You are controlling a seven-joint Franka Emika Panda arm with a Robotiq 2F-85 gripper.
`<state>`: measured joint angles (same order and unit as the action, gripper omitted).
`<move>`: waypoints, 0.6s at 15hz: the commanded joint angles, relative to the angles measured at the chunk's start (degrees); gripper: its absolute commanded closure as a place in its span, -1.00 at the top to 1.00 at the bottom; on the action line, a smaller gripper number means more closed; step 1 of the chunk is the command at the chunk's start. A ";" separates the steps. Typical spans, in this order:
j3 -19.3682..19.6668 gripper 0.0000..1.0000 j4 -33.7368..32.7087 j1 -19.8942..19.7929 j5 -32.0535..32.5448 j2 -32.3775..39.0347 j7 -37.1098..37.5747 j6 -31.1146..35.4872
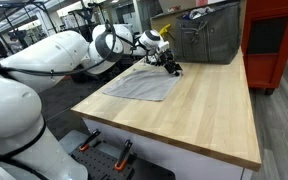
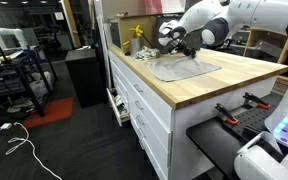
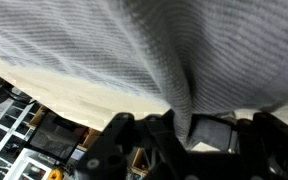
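Observation:
A grey cloth (image 1: 144, 84) lies spread on the wooden table (image 1: 204, 110); in the other exterior view the grey cloth (image 2: 184, 68) shows near the table's (image 2: 184, 88) far side. My gripper (image 1: 171, 66) is down at the cloth's far corner, also seen as the gripper (image 2: 181, 47) just above the fabric. In the wrist view the gripper (image 3: 184, 128) is shut on a pinched fold of the grey cloth (image 3: 144, 50), which rises between the black fingers (image 3: 144, 140) and fills most of the picture.
A fabric bin (image 1: 209, 35) stands at the back of the table, close behind the gripper. A red cabinet (image 1: 276, 40) is beside the table. A yellow object (image 2: 136, 35) sits near the table's back corner. A black clamp stand (image 1: 104, 155) is below the front edge.

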<state>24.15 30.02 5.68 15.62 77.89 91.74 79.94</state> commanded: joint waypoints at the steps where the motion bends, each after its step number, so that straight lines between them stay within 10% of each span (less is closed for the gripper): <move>1: 0.00 -1.00 0.00 0.00 0.00 0.00 0.00 0.01; 5: 0.00 -1.00 0.00 0.02 0.00 0.00 0.00 0.01; 6: -0.04 -0.50 0.13 0.13 -0.01 -0.12 -0.17 -0.28; 9: 0.28 -0.21 0.37 0.92 0.04 -0.55 1.53 -1.48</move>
<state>24.14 30.03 5.95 15.62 77.93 91.74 79.93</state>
